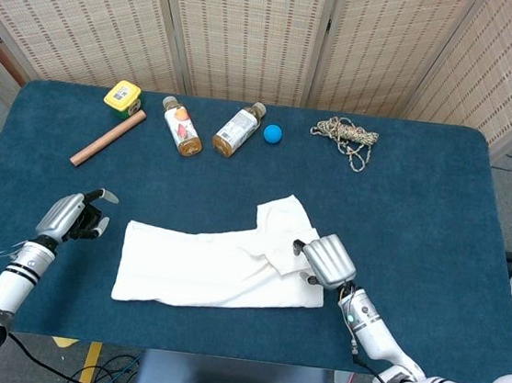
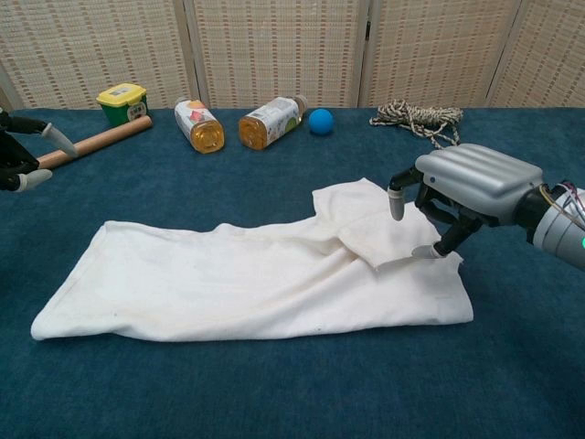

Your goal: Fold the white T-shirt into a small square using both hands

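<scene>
White T-shirt [image 1: 219, 269] long axis left-right, sleeve end right; right hand [image 1: 327, 260] over sleeve, grasp unclear; left hand [image 1: 73, 216] empty, fingers apart.

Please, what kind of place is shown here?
Probably a robot test room: a blue-covered table before woven folding screens, a white T-shirt and loose practice items like a rope.

T-shirt [image 1: 219, 269] centre-front on table [image 1: 436, 231]; bottles [image 1: 209, 131], ball [image 1: 273, 133], rope [image 1: 345, 135] behind (back edge); right hand [image 1: 326, 260] over shirt's rt end.
</scene>
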`<state>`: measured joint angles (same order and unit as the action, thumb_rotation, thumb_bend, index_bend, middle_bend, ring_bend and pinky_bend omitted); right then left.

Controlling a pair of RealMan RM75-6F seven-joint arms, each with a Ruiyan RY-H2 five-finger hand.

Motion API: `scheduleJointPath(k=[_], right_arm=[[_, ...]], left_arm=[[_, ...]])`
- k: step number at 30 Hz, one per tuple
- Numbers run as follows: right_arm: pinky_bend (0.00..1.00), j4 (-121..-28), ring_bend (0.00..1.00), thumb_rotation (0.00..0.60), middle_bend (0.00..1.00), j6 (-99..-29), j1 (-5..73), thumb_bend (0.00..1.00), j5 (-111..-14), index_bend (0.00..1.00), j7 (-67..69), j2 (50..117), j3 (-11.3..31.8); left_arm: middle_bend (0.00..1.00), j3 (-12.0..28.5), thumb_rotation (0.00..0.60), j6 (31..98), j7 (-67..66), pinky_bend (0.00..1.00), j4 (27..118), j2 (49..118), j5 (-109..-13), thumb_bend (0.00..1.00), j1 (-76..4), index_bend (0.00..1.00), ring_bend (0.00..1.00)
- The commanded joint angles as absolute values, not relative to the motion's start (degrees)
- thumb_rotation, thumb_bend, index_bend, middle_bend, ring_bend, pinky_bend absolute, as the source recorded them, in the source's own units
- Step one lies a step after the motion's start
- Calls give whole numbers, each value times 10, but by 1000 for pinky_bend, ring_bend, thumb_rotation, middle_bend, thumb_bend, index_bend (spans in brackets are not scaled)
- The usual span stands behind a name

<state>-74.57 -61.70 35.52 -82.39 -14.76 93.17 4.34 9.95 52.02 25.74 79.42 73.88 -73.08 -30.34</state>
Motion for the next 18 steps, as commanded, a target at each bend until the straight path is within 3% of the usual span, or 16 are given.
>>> scheduleJointPath(k=[1,11,14,18], right_arm=[[1000,-728,960,600,882,-615,354,164,-829,475,-150,945,38],[1000,-674,960,600,887,-611,363,177,-839,490,-157,987,38],[1000,-652,962,600,892,-607,369,259,-839,517,-156,1004,44],[1000,-630,969,600,895,-604,378,446,-837,553,-156,1021,53]], left_arm=[[921,96,600,523,259,960,799,735,-736,518,-301,341,849],[921,89,600,522,269,960,807,726,-742,518,-297,341,849],[921,89,600,524,273,960,807,725,-743,518,-296,341,849],[921,88,600,527,277,960,806,723,-745,518,-294,341,849]])
